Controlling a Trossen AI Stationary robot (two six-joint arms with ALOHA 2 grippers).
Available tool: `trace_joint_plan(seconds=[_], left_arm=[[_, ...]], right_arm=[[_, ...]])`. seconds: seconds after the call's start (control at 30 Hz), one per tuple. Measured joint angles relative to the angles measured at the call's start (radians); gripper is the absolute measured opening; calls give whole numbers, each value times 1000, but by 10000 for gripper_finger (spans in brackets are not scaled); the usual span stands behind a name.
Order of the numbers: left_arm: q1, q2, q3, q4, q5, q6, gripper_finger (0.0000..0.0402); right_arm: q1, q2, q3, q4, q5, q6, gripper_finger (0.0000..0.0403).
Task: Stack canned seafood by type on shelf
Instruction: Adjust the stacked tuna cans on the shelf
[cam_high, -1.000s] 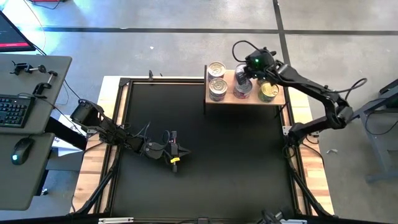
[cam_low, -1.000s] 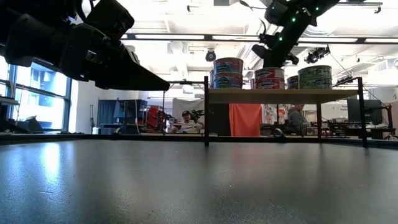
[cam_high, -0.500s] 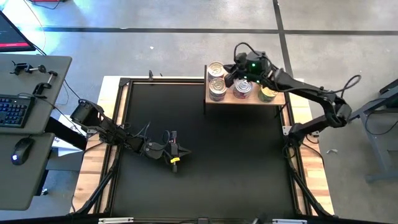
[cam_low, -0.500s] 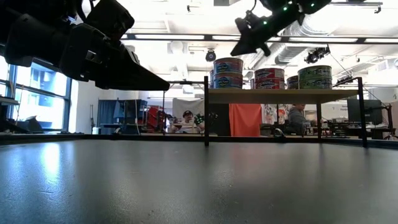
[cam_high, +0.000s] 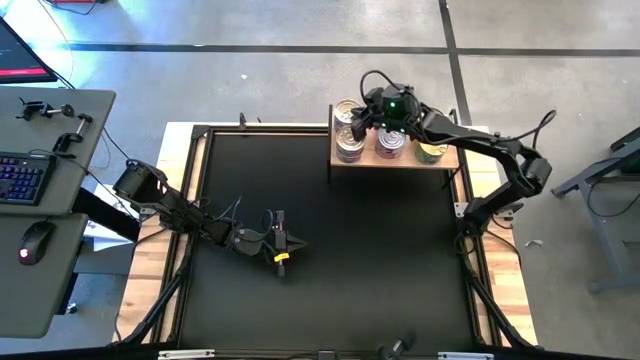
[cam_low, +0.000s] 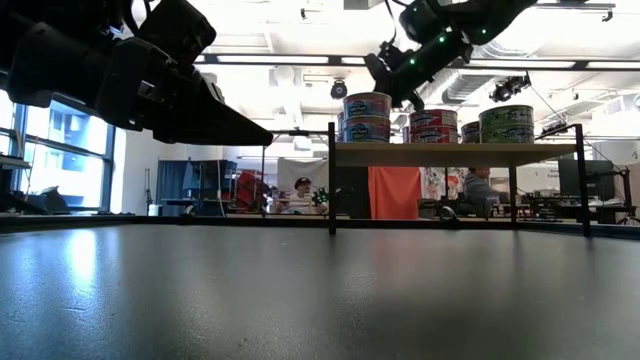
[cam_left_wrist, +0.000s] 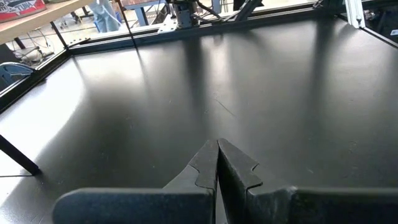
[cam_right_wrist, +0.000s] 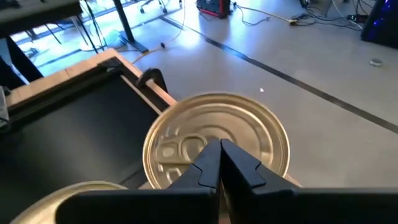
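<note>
Stacked tins (cam_high: 348, 143) on the shelf (cam_high: 447, 160), none on the table (cam_high: 330, 260).

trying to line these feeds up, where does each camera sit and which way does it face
High: overhead, straight down on the table; both arms show.
Low: at tabletop height, level toward the shelf; left arm looms near.
Left wrist: on the left arm, over bare table; left gripper shut.
Right wrist: above a gold-topped tin; right gripper shut.
Shared: high and low both show the tins on the shelf.

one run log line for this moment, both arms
left gripper: shut, empty, over table | right gripper: shut, above gold-topped tin | shelf: tins stacked
</note>
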Motion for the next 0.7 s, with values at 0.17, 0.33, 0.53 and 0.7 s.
trace_joint_plan(seconds=[0.17,0.33,0.53,0.7], left_arm=[[0,0,0,0,0,-7,1],[0,0,0,0,0,-8,1],[0,0,0,0,0,-8,1],[0,0,0,0,0,-8,1]], right_arm=[[1,-1,0,-38,36,-11,2],[1,-5,2,-55,63,-29,2],[1,-7,38,-123,87,-32,2],[14,-7,99,-156,89,-48,2]])
